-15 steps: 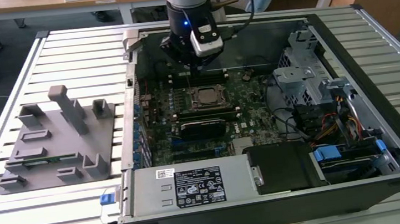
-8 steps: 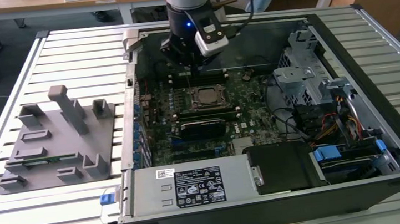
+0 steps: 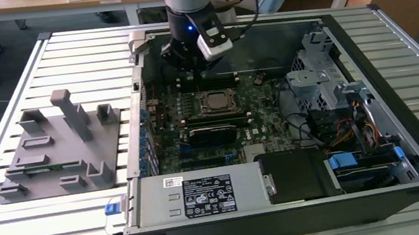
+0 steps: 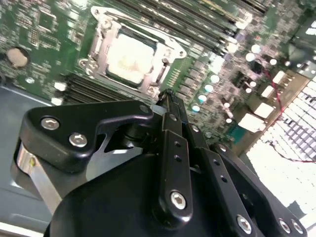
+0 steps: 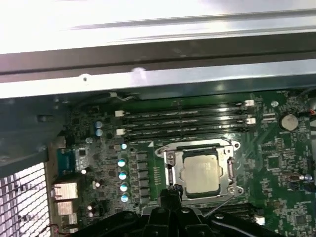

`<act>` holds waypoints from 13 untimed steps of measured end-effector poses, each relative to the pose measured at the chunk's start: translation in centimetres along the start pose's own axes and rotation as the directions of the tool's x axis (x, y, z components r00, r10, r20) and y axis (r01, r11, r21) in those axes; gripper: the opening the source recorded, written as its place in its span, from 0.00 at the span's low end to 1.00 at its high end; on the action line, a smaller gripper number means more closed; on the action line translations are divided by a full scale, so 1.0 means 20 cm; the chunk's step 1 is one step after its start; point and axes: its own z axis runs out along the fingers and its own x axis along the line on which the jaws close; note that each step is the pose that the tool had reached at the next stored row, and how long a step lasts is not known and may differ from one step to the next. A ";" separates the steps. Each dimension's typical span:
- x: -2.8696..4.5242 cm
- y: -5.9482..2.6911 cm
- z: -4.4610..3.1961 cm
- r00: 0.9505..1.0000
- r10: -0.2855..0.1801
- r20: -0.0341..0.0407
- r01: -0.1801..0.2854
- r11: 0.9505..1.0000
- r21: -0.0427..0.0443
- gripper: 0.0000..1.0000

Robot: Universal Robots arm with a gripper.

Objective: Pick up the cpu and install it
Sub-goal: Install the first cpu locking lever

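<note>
Inside its socket frame (image 5: 200,170), shiny square cpu (image 5: 200,171) (seemingly seated); gripper (image 4: 167,98) pinched closed, empty.

Open computer case (image 3: 392,75) lies on the worktop (image 3: 70,56); fixture block (image 3: 56,145) sits on the worktop at the exterior view's left of the case. Cpu (image 3: 214,101) sits in the socket (image 3: 216,103) mid-motherboard (image 3: 195,130). Tool (image 3: 188,61) hangs over the board's far edge, just behind the socket. Drive cage (image 3: 322,76) to the right.

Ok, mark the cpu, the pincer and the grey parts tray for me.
cpu (image 5: 200,171), first wrist view, middle of its silver top.
pincer (image 4: 168,98), second wrist view, at its closed fingertips.
tray (image 3: 14,185), exterior view, bare part of its base.
</note>
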 end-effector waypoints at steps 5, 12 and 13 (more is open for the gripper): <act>0.072 -0.001 0.005 1.000 -0.008 0.000 0.008 1.000 0.000 0.11; 0.080 0.004 0.014 0.994 -0.105 -0.001 0.105 0.994 -0.004 0.11; 0.080 0.004 0.015 0.993 -0.122 -0.001 0.122 0.992 -0.004 0.11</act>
